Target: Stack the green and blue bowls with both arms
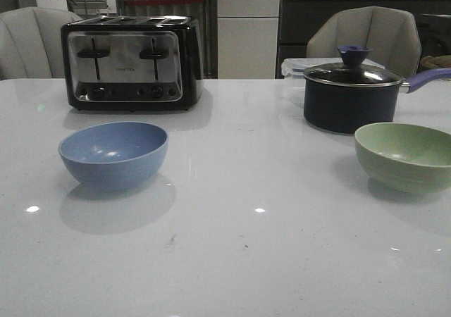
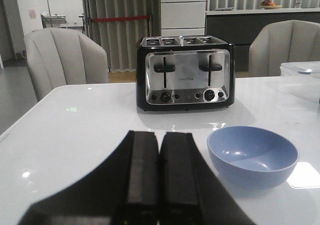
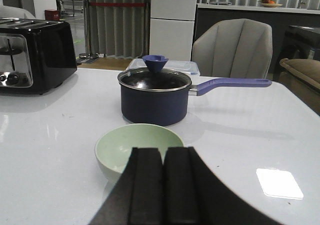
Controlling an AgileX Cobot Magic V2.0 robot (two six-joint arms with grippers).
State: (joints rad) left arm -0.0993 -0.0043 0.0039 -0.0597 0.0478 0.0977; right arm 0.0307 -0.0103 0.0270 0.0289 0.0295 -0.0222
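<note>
Blue bowl (image 1: pixel 113 154) left of frame, green bowl (image 1: pixel 405 156) far right, apparently untouched; left gripper (image 2: pixel 159 177) and right gripper (image 3: pixel 163 185) both clenched, empty.

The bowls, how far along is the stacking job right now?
Nothing looks done yet. The blue bowl and the green bowl sit apart on the white table, both empty and upright. Nothing is in hand: the left gripper and right gripper have their jaws shut on nothing, each near its bowl. Left to do: grasp a bowl, carry it across and nest it in the other.
</note>
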